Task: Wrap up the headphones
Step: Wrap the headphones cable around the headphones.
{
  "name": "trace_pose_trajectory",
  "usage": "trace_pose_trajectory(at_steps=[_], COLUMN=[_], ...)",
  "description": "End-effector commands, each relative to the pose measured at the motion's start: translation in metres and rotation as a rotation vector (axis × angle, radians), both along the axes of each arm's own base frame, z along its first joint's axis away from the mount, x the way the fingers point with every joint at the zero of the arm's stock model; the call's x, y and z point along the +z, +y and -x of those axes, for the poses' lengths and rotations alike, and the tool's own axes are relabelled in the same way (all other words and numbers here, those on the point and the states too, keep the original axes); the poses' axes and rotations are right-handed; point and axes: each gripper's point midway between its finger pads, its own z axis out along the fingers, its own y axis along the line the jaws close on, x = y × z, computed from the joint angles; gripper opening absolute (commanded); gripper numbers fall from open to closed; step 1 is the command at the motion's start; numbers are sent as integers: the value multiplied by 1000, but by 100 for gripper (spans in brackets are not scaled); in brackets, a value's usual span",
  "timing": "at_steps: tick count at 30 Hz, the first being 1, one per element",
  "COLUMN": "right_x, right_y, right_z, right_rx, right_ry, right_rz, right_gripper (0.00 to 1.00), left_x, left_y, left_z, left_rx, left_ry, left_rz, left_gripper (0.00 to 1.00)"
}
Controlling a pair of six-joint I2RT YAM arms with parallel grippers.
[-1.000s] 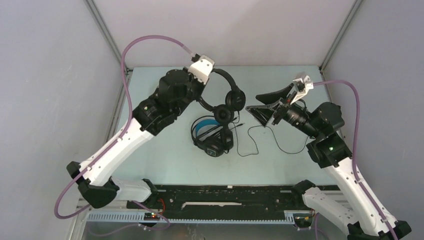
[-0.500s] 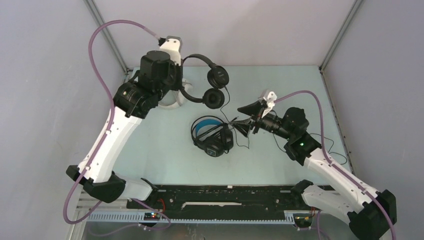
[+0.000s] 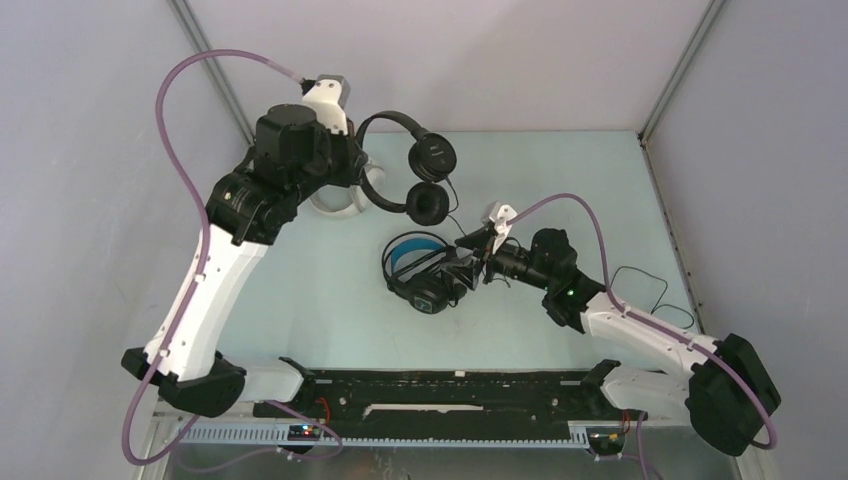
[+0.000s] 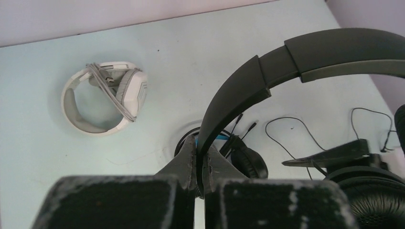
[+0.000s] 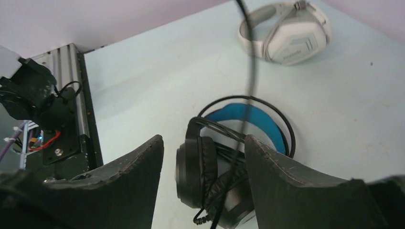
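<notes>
left tool (image 4: 199, 153) clamped shut on slim black headphones (image 4: 296, 57) headband, raised over desk (image 3: 330, 300) far edge, left of centre. cable (image 5: 249, 71) hung vertical between open right tool (image 5: 203, 143) jaws; right arm nearer.

Pale blue-green table (image 3: 330, 290), enclosed by pale grey walls (image 3: 450, 60). The slim headphones (image 3: 433, 157) are black all over, with a thin black cord. The lined headphones (image 3: 425, 290) are black with a bright blue lining inside the band. The white headphones (image 4: 133, 90) have grey panels and a grey cable. The left arm (image 3: 215, 290) and right arm (image 3: 640, 335) are white with black joints, and each trails a mauve hose (image 3: 230, 54). The left gripper (image 4: 199, 160) is black, flecked with whitish scuffs.
</notes>
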Motion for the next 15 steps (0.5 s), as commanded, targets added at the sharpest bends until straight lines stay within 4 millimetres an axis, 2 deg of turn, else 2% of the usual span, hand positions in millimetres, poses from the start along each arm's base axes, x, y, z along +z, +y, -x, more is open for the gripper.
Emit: trace_pose_trajectory(at_steps=[1, 6, 9, 12, 13, 15], right_x=[2, -13, -26, -33, -33, -27], right_y=[0, 3, -2, -9, -12, -16], right_z=[-12, -11, -11, -10, -9, -11], right_rx=[-57, -61, -84, -116, -127, -146], right_ry=[-32, 12, 29, 34, 28, -2], right_rz=[-45, -39, -33, -40, -52, -85], right_gripper=[63, 49, 36, 30, 26, 13], left_x=[30, 28, 28, 30, 29, 30], left_y=[-8, -13, -14, -17, -19, -25], left_z=[13, 17, 19, 23, 26, 31], left_rx=[-59, -108, -135, -175, -195, -241], left_ry=[-65, -44, -35, -29, -26, -34], left_rz=[138, 169, 184, 205, 211, 234], left_gripper=[0, 0, 0, 0, 0, 0])
